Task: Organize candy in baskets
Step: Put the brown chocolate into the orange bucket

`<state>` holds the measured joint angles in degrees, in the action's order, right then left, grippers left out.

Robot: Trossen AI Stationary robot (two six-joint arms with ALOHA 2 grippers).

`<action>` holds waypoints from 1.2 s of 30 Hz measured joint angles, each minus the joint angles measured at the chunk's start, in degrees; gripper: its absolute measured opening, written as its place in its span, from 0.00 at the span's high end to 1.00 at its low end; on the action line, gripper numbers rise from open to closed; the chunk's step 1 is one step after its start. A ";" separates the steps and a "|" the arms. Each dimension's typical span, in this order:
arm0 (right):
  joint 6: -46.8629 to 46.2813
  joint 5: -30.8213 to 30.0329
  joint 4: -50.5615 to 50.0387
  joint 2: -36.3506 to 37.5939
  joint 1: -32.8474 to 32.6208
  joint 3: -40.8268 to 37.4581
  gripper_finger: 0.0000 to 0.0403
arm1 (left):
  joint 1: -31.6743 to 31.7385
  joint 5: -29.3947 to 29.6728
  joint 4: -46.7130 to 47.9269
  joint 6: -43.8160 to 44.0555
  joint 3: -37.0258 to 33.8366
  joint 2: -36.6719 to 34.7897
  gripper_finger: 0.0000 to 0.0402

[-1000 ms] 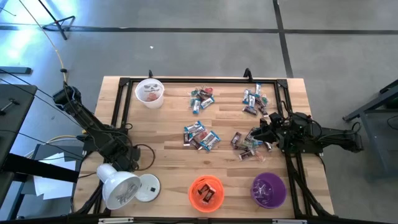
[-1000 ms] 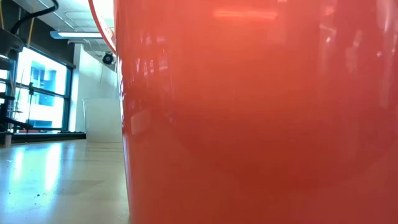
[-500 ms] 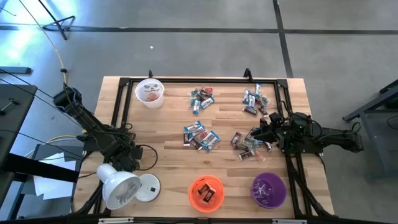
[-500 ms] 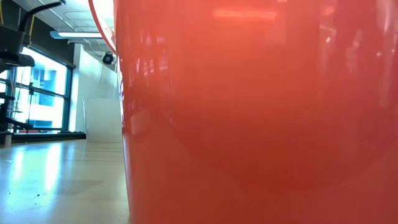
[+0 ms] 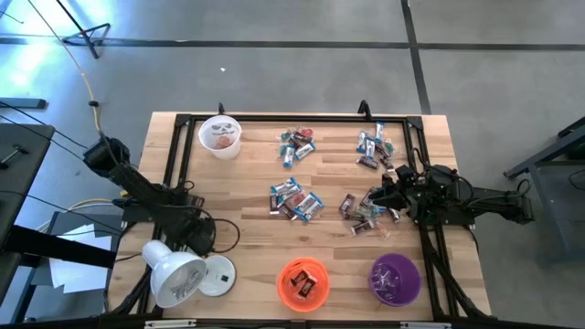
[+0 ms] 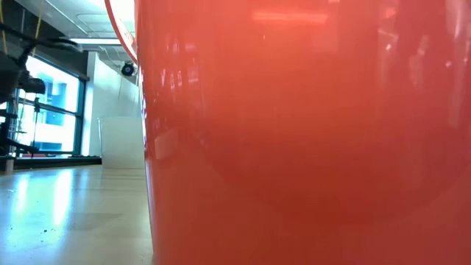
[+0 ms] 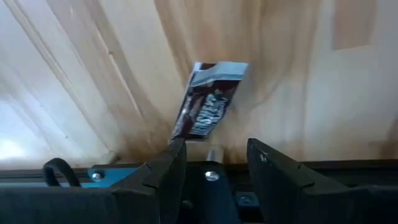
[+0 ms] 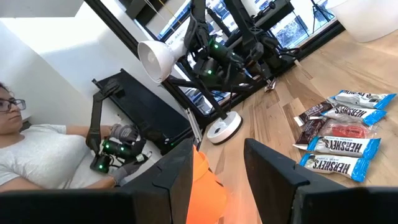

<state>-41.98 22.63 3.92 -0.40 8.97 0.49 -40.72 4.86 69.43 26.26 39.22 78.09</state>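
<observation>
Wrapped candy lies in several clusters on the wooden table: a far group (image 5: 295, 144), a far right group (image 5: 375, 146), a middle group (image 5: 294, 199) and one (image 5: 361, 212) beside my right gripper (image 5: 377, 197). That gripper is open (image 8: 214, 152) and hovers at the cluster's right side. My left gripper (image 5: 208, 239) is open near the table's left near corner. A dark brown candy bar (image 7: 208, 102) shows just ahead of its fingers (image 7: 214, 146). The white basket (image 5: 220, 134) stands at the far left. The orange basket (image 5: 303, 283), with candy inside, and the purple basket (image 5: 395, 279) stand at the near edge. My left gripper: the near end (image 7: 180, 132) of the dark brown candy bar sits right at one fingertip (image 7: 176, 149), while the other finger stands apart from it. I cannot tell whether the fingertip touches the bar.
A white dome lamp (image 5: 174, 274) with a round base (image 5: 218, 274) stands by the left gripper at the near left corner. A black frame (image 5: 178, 123) runs around the table. The orange basket's wall (image 6: 294, 132) fills the low view. A person sits beyond the table (image 8: 37, 149).
My left arm has swung a little, bringing its gripper slightly toward the table's far side. The right arm has kept still.
</observation>
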 joint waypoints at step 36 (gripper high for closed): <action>0.00 0.00 0.00 0.00 -0.02 0.00 0.66 | 10.00 -0.93 -13.44 11.13 -8.30 0.19 0.61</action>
<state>-41.98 22.62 3.91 -0.40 8.95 0.48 -30.72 3.93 55.99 37.39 30.92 78.28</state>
